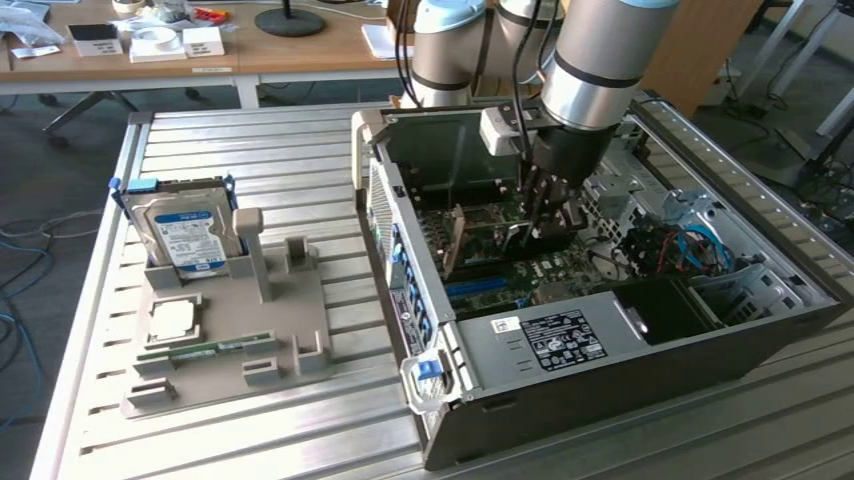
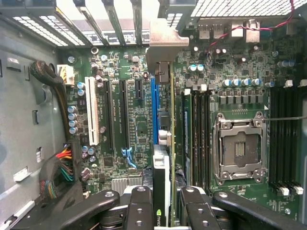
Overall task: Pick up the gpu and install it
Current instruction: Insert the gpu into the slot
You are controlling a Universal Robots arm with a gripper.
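From outside, the tool reaches down into the open black steel computer case on the ribbed aluminium surface. A blue-labelled hard drive stands at the exterior view's left. The wrist view adds the grip: black fingers, narrowly parted, clamp the gpu. This thin card stands on edge over the green motherboard, beside its blue slot, with the pale metal bracket toward the slotted rear wall.
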